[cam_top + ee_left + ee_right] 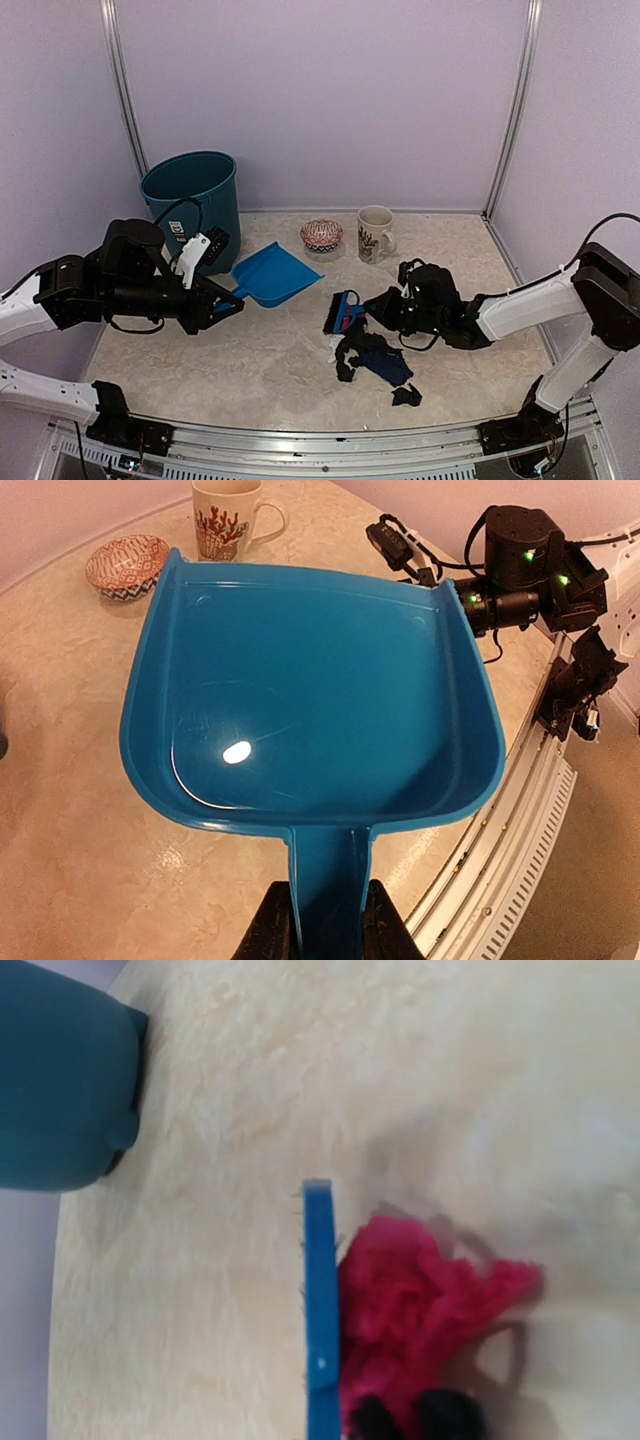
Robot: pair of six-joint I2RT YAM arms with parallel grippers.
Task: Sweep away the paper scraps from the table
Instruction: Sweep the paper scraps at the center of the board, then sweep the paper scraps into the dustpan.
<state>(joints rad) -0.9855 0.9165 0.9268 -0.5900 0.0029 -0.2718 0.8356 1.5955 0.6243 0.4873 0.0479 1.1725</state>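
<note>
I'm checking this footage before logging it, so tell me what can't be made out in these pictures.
Top view: the dark paper scraps overlap, too tangled to count.
Left wrist view: the dustpan hides much of the table; no scraps show there.
Right wrist view: blurred; the bottom edge cuts off the brush and the fingers of the right gripper.

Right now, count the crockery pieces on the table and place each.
2. The mug stands at the far side, right of centre; the patterned bowl sits just left of it, not touching. None looks hidden.
</note>
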